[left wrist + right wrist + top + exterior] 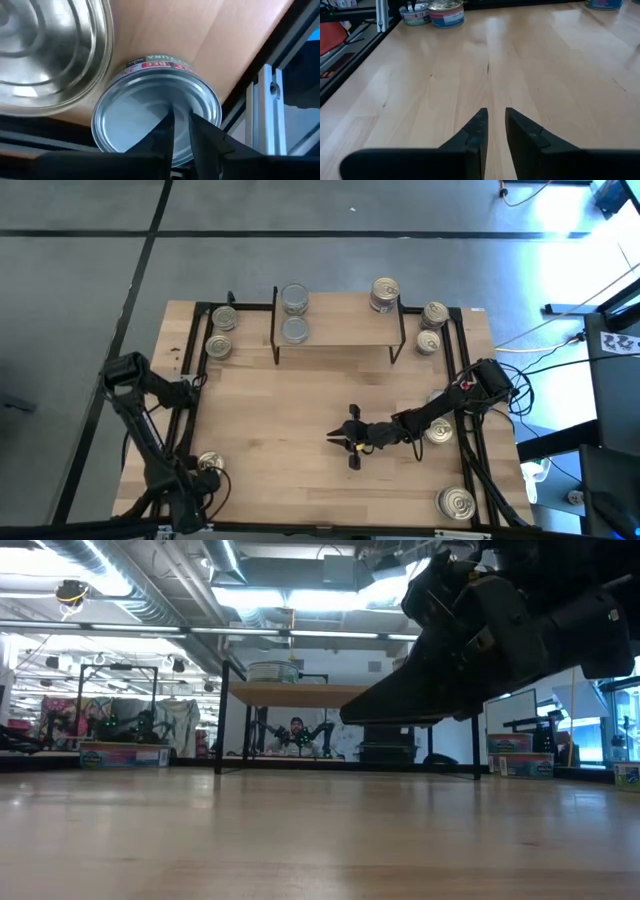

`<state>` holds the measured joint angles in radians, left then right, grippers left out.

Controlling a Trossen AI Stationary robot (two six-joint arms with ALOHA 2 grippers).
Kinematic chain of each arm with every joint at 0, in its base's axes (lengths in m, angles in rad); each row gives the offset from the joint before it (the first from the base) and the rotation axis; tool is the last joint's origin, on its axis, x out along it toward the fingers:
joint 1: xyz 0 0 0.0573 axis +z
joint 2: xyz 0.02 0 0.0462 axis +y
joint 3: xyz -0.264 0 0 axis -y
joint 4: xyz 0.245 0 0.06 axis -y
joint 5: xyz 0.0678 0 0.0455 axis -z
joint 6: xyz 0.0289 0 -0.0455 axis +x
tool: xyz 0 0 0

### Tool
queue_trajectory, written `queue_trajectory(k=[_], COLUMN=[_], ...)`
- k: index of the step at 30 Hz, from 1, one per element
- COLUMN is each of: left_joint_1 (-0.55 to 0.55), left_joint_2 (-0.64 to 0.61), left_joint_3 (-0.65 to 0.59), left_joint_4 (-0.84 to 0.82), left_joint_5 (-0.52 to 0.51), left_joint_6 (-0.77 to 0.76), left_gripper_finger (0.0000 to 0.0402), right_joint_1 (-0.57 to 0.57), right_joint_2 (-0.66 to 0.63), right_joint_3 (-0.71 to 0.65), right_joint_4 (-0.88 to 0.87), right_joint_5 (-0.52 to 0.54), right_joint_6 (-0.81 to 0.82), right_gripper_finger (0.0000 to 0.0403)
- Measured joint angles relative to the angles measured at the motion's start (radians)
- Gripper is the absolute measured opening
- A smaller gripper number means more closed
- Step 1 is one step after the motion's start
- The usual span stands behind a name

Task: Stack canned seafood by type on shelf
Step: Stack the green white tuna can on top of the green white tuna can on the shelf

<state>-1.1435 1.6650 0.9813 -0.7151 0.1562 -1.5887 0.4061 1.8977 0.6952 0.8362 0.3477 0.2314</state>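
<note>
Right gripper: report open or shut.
Shut and empty: the right gripper shows fingertips nearly touching, with bare tabletop beyond.

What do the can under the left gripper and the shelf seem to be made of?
The can looks like bright metal: its silver lid is glossy with pressed rings, and a printed paper-like label wraps its side. The shelf looks like pale unvarnished wood, apparently matte, on thin black legs, probably metal.

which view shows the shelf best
The high view: the whole shelf shows from above, with two silver-lidded cans at its left end and another can at its right. The low view shows its edge and black legs, partly behind an arm. Neither wrist view shows it.
</note>
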Motion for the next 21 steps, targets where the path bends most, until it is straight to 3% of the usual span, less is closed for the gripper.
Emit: queue_trajectory(k=[9,21], left_joint_1=[0.075,0.279], left_joint_2=[0.002,0.005], left_joint_3=[-0.007,-0.009], left_joint_4=[0.049,0.088], left_joint_5=[-0.117,-0.244], left_joint_6=[0.150,0.511], left_gripper_finger=[0.0038,0.0023], right_joint_1=[-0.001,-0.001], right_joint_2=[0.000,0.000], right_joint_3=[0.000,0.000], right_joint_4=[-0.001,-0.005], right_joint_5=[0.001,0.003], right_joint_6=[-0.001,-0.002], right_gripper_finger=[0.0067,0.0067])
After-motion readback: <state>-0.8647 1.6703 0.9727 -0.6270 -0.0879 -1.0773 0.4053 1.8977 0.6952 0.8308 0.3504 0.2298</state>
